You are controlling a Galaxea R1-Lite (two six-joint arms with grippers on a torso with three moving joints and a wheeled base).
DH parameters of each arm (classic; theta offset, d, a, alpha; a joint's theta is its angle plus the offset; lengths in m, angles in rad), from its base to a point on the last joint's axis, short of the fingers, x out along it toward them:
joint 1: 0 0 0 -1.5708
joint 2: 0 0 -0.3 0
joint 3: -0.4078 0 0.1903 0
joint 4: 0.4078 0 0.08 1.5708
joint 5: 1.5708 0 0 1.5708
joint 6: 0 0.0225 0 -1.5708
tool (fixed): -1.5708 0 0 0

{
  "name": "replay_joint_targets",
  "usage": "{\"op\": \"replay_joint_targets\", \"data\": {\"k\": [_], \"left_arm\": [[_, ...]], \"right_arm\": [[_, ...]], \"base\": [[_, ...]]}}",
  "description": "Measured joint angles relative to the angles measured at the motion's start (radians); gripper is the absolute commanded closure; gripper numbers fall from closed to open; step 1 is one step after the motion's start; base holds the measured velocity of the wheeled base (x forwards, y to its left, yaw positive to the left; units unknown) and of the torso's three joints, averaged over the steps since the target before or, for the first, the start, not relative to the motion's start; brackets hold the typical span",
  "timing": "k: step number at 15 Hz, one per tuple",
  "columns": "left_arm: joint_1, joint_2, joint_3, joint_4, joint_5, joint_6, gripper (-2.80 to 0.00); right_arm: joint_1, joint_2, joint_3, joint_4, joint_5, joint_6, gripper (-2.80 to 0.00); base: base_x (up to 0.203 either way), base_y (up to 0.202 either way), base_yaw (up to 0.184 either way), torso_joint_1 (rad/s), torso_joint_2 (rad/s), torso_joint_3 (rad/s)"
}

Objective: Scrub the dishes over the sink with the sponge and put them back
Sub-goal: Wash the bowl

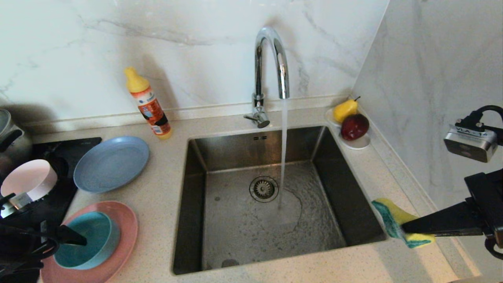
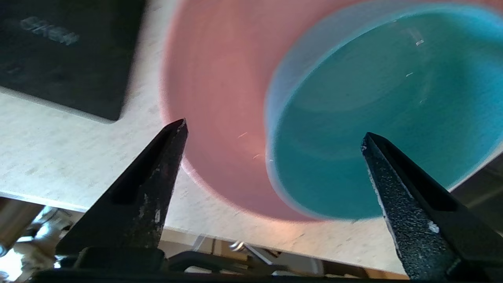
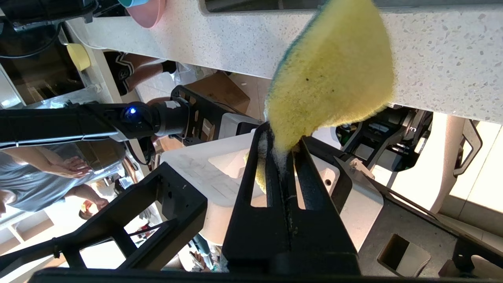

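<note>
In the head view the left gripper (image 1: 59, 236) covers part of the teal bowl (image 1: 88, 245), and the salmon plate (image 1: 122, 236) runs off the bottom edge. The steel pot (image 1: 10, 137) is cut by the left edge. The right gripper (image 1: 404, 228) hides the middle of the sponge (image 1: 393, 220). In the left wrist view the teal bowl (image 2: 377, 118) and plate (image 2: 220, 98) are blurred, and the printing on the black hob (image 2: 59, 51) is unreadable.

White marble walls (image 1: 196, 35) (grey-veined) meet a speckled beige countertop (image 1: 165, 165).
</note>
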Motion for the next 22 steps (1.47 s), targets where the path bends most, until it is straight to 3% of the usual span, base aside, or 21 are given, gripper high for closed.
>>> {"op": "replay_joint_targets", "data": {"k": [4, 10, 14, 22], "left_arm": [[-0.043, 0.029, 0.008, -0.035, 0.0, -0.029, -2.8], [-0.048, 0.076, 0.01, -0.101, 0.009, -0.047, -2.8], [-0.048, 0.107, 0.012, -0.174, 0.071, -0.047, -2.8], [-0.044, 0.124, 0.005, -0.206, 0.105, -0.047, -2.8]], "right_arm": [[-0.001, 0.0, 0.0, 0.0, 0.001, 0.001, 0.0], [-0.001, 0.001, 0.002, 0.0, 0.003, 0.002, 0.0], [-0.001, 0.007, 0.002, 0.0, 0.003, 0.002, 0.0], [0.0, 0.006, 0.005, -0.001, 0.005, 0.002, 0.0]], "base": [[0.0, 0.0, 0.0, 0.0, 0.0, 0.0], [0.0, 0.0, 0.0, 0.0, 0.0, 0.0], [0.0, 0.0, 0.0, 0.0, 0.0, 0.0], [0.0, 0.0, 0.0, 0.0, 0.0, 0.0]]}}
